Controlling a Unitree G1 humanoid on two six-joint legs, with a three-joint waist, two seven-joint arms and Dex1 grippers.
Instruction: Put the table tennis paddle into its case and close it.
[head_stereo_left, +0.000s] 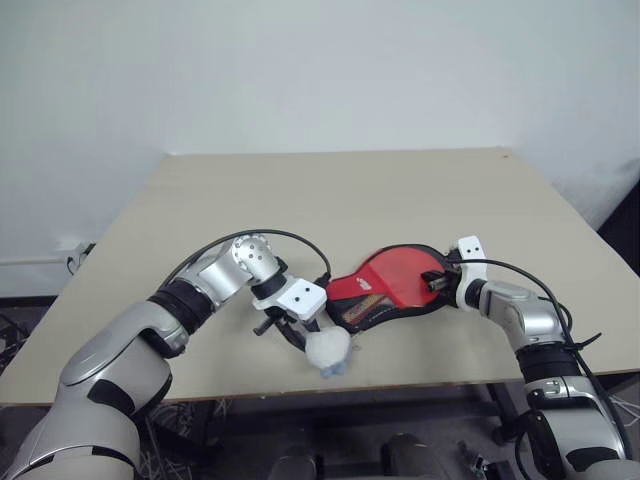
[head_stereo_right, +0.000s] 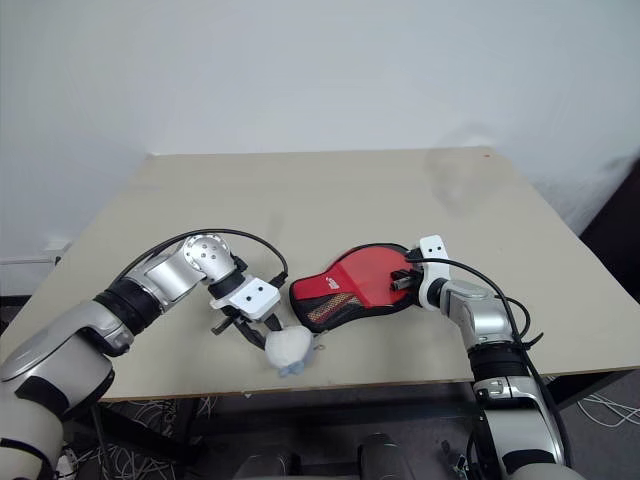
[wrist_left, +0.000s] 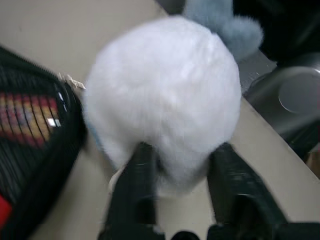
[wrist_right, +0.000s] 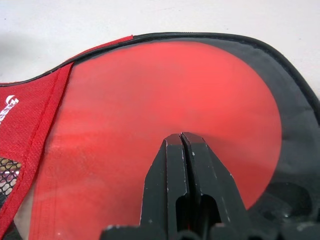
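Note:
The case (head_stereo_left: 385, 285), black fabric with a red panel, lies flat near the table's front edge. Through its clear window the table tennis paddle (wrist_right: 150, 110) shows as a round red face; its handle shows through the dark mesh. My right gripper (wrist_right: 181, 136) is shut, and its tips rest on the window at the case's right end (head_stereo_left: 432, 280). A small white fluffy lump (head_stereo_left: 328, 350) sits by the case's narrow left end at the table's edge. My left gripper (wrist_left: 182, 150) points down at it, fingers (wrist_left: 142, 170) apart on either side of the lump (wrist_left: 165, 85).
The beige table (head_stereo_left: 350, 200) stretches wide behind the case. The white lump sits right at the table's front edge (head_stereo_left: 400, 378). A pale wall stands behind the table.

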